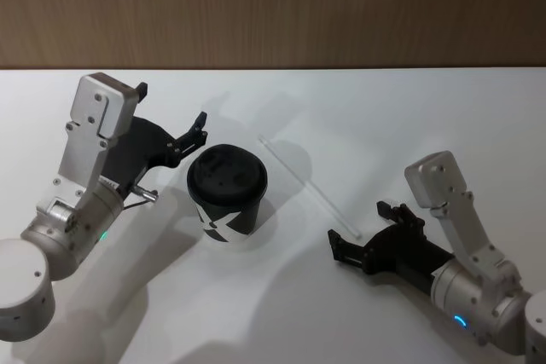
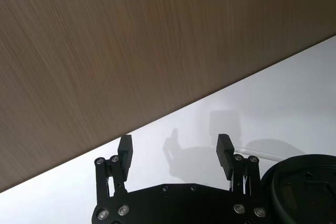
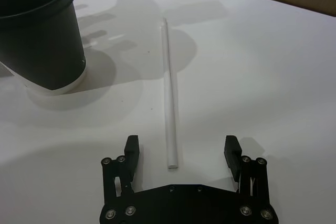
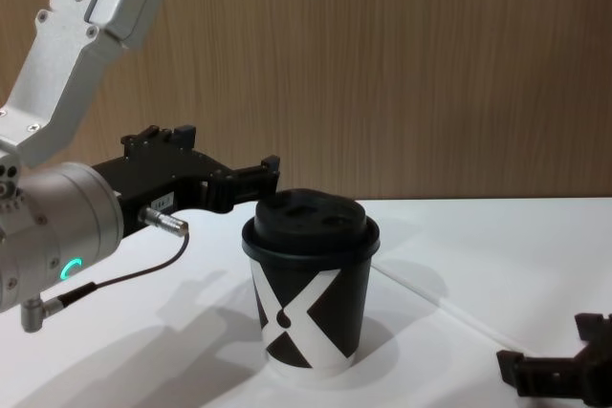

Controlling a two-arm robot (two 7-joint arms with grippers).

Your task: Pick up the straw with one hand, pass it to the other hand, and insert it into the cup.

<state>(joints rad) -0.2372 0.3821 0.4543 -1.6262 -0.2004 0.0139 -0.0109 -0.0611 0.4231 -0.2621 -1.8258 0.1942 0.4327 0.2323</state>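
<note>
The black cup (image 1: 227, 193) with the white X and black lid stands upright mid-table, also seen in the chest view (image 4: 311, 303). To its right the white straw (image 1: 307, 183) lies flat and slanted on the table. In the right wrist view its near end (image 3: 169, 87) reaches between the open fingers of my right gripper (image 3: 181, 148). That gripper (image 1: 360, 229) is low over the table, touching nothing. My left gripper (image 1: 171, 110) hovers open just left of and behind the cup's lid (image 2: 304, 187), with nothing between its fingers (image 2: 125, 148).
The white table (image 1: 384, 108) runs back to a wooden wall (image 1: 273, 6). A black cable (image 4: 124, 274) loops under the left wrist, close to the cup's left side.
</note>
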